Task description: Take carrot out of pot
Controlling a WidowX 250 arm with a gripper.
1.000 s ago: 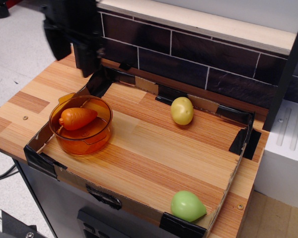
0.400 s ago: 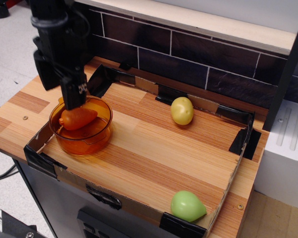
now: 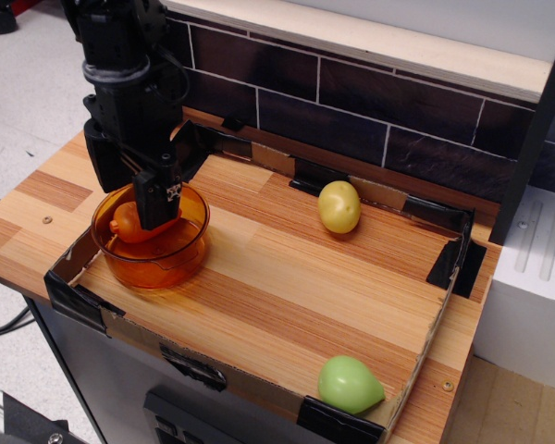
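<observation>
The orange toy carrot (image 3: 125, 223) lies inside the translucent orange pot (image 3: 171, 264) at the left end of the wooden tray. My black gripper (image 3: 132, 209) has come down from above into the pot. Its two fingers (image 3: 157, 199) stand apart, one on each side of the carrot's thick end. The jaws look open and not closed on the carrot. The carrot's right part is hidden behind the nearer finger.
A yellow-green rounded fruit (image 3: 339, 206) sits at the back middle of the tray. A light green pear-shaped toy (image 3: 349, 384) lies in the front right corner. A low cardboard rim (image 3: 444, 305) bounds the tray. A dark tiled wall (image 3: 351, 102) rises behind it.
My gripper has come down from above and behind the pot into it, and now straddles the carrot. The carrot and the pot have not moved.
</observation>
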